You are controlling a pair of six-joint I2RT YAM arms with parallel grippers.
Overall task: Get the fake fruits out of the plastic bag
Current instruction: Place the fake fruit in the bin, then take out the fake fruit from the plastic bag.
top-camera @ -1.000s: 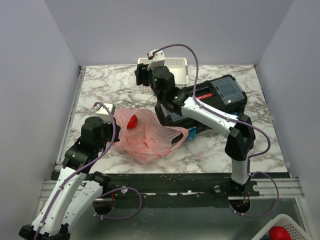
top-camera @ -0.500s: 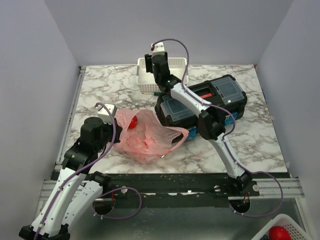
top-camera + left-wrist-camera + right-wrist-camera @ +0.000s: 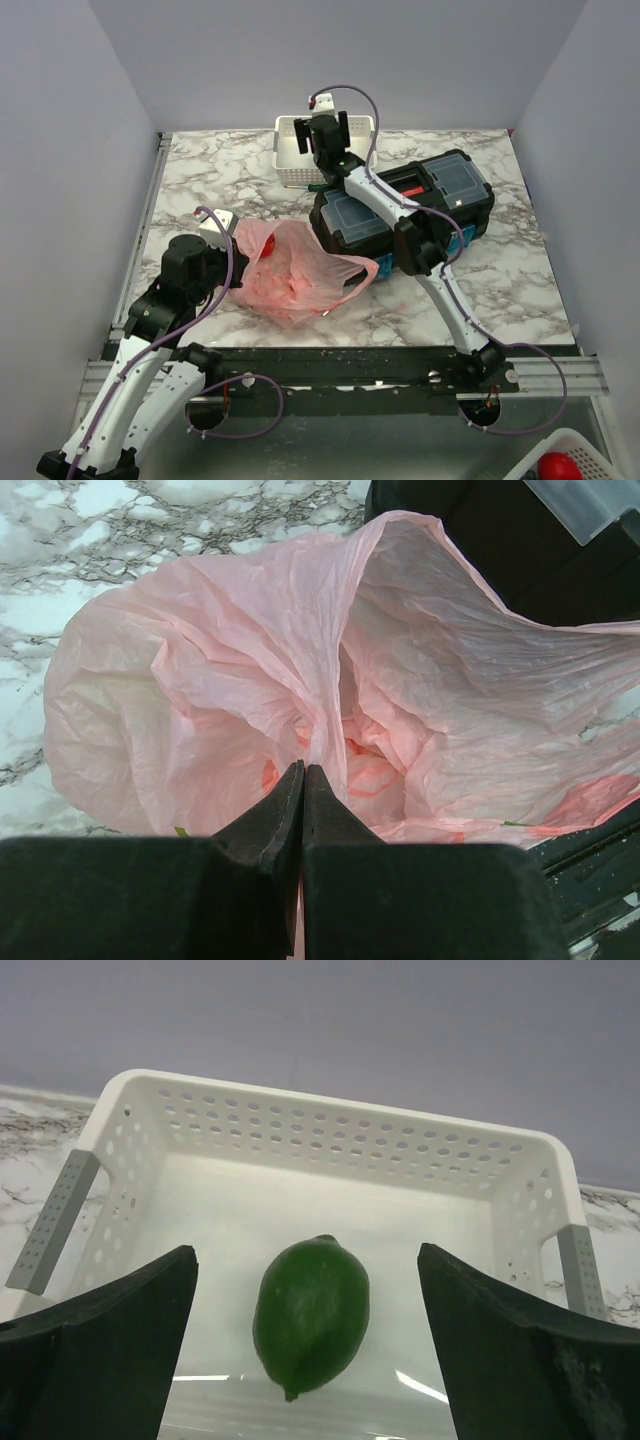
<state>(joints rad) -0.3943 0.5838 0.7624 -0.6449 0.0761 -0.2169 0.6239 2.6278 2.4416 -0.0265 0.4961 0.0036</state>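
The pink plastic bag [image 3: 300, 272] lies crumpled on the marble table, left of the black toolbox [image 3: 405, 205]. A red apple [image 3: 267, 243] shows at its top left. My left gripper [image 3: 226, 252] is shut on a fold of the bag [image 3: 420, 670] at its left edge; its fingertips [image 3: 303, 780] pinch the film. My right gripper [image 3: 325, 132] hovers over the white perforated basket [image 3: 358, 135], open and empty. A dark green fruit [image 3: 311, 1315] lies loose on the basket [image 3: 330, 1130] floor between the spread fingers [image 3: 120, 1330]. The bright green apple is hidden.
The toolbox has clear lid compartments and touches the bag's right end. A thin green and yellow item [image 3: 303, 186] lies between basket and toolbox. Grey walls close in the table on three sides. A second white basket [image 3: 565, 460] with something red sits below the table's front right.
My right arm has swung its elbow in from the right and reached further back over the white basket. The left arm and the bag have barely moved.
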